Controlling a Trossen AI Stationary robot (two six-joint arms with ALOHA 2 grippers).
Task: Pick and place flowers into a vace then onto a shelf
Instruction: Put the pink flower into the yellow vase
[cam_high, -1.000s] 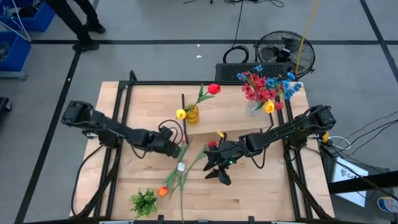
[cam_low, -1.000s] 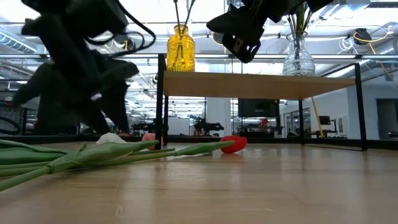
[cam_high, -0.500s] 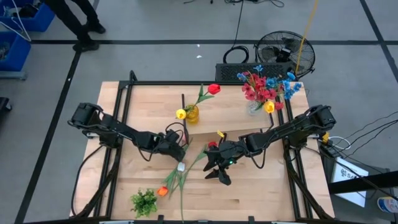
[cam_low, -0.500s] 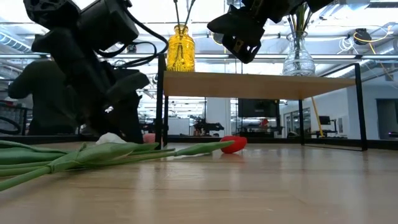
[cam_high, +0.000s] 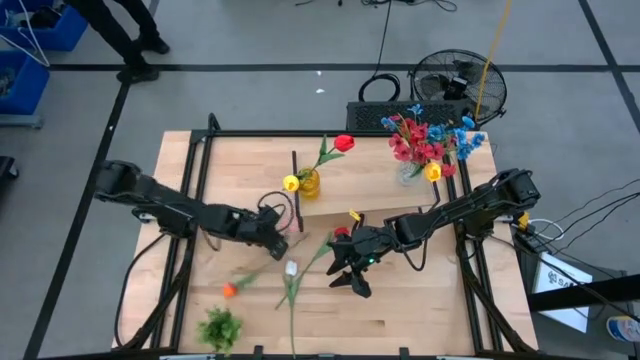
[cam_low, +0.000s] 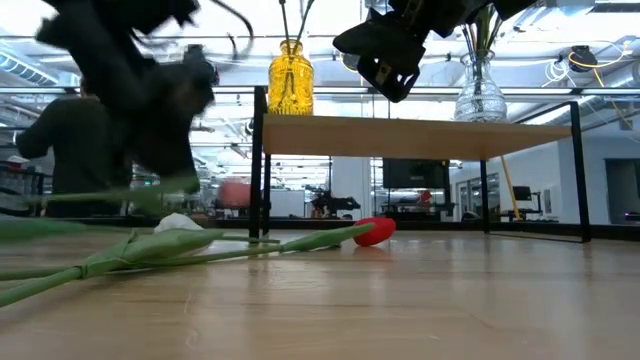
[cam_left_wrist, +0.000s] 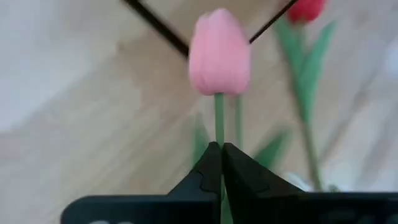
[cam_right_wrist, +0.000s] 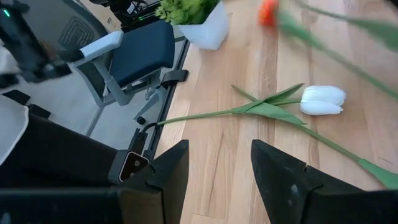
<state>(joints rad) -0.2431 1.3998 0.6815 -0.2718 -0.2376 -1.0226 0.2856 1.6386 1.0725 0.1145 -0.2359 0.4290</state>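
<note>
A: Pink tulip (cam_left_wrist: 219, 53) — where is it relative to the left gripper (cam_left_wrist: 221, 163)?

B: Straight ahead of it. The left wrist view shows its green stem pinched between the closed fingertips, with the bloom past the tips, over the wooden tabletop (cam_high: 400, 300). In the high view the left gripper (cam_high: 268, 235) sits left of centre, just in front of the shelf (cam_high: 340, 208).

A: And the other flowers?

B: A white tulip (cam_high: 291, 268) lies on the table just in front of that gripper, and a red tulip (cam_low: 374, 231) lies near the shelf legs. An orange tulip (cam_high: 229, 290) shows blurred farther to the left front. The yellow vase (cam_high: 309, 182) on the shelf holds a yellow and a red tulip; the clear vase (cam_high: 408, 172) holds red, blue and yellow blooms.

A: The right gripper?

B: The right gripper (cam_high: 352, 270) hovers near the table's centre, fingers parted with nothing between them, and the white tulip (cam_right_wrist: 321, 99) lies ahead of it
</note>
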